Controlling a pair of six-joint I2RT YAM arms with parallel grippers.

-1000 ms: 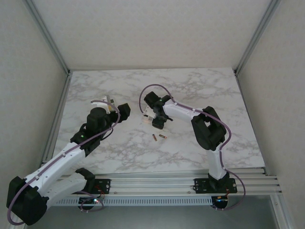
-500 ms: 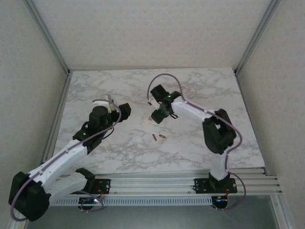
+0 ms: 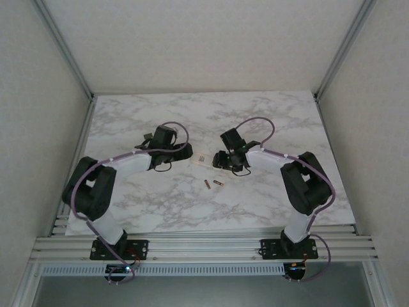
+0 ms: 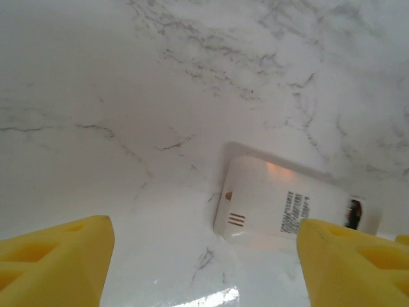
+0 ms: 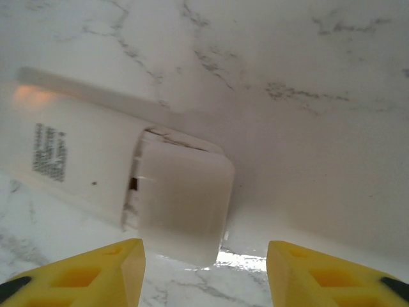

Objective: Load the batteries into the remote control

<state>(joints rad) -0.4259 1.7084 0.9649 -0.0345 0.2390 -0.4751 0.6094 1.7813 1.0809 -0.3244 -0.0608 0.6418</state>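
Note:
The white remote (image 3: 201, 158) lies back side up on the marble table, between my two grippers. In the left wrist view the remote (image 4: 281, 204) shows a printed label and three small ridges, just ahead of my open left gripper (image 4: 204, 272). In the right wrist view the remote's battery cover (image 5: 182, 208) sits slightly askew on the body, just ahead of my open right gripper (image 5: 204, 275). From above, the left gripper (image 3: 186, 153) and right gripper (image 3: 218, 160) flank the remote's ends. Two batteries (image 3: 212, 184) lie side by side nearer the arm bases.
Marble tabletop (image 3: 275, 121) is bounded by white walls with metal frame posts at the back corners. The aluminium rail (image 3: 204, 243) carrying both arm bases runs along the near edge.
My left arm has swung right and stretched low toward the remote. My right gripper has moved right of the remote, which now lies flat between them.

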